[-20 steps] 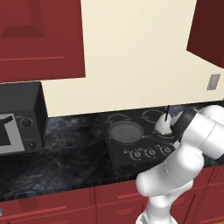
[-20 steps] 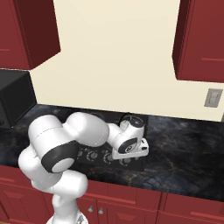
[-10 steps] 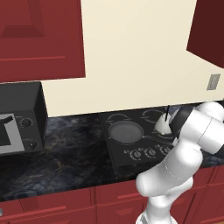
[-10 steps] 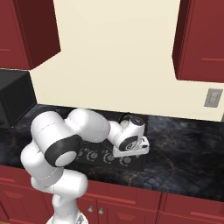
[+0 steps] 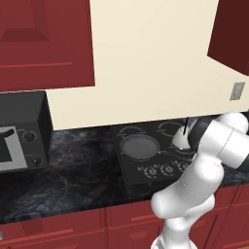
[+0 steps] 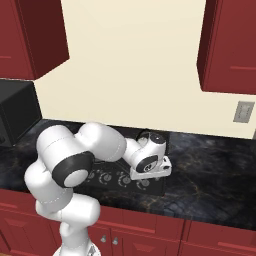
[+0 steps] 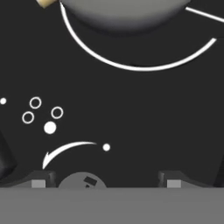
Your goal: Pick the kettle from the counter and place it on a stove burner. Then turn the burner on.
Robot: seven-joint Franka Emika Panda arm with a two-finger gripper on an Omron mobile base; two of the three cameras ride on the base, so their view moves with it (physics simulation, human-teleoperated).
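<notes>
The off-white kettle [image 5: 180, 140] with its thin black handle stands on the right-hand burner of the black cooktop [image 5: 127, 171]. In the hand view its grey underside [image 7: 122, 13] sits at the top, inside the burner's white ring [image 7: 131, 66]. My gripper [image 7: 107, 180] is open and holds nothing, its fingertips [image 7: 41, 179] wide apart just above the cooktop's front strip. A grey round knob [image 7: 81, 181] lies between them, nearer the left tip. In the right base view the hand [image 6: 150, 169] hangs low over the knob row [image 6: 112, 178]. The dark marbled counter [image 5: 82, 170] runs on both sides.
A flat grey pan [image 5: 140, 146] sits on the burner left of the kettle. A black microwave [image 5: 22, 131] stands at the counter's left end. Red cabinets [image 5: 44, 44] hang overhead. A wall outlet [image 6: 243, 112] is at the right, above a bare stretch of counter [image 6: 210, 170].
The arm's elbow has swung a little outward, while the hand has stayed low over the knob row. The kettle and pan have not moved.
</notes>
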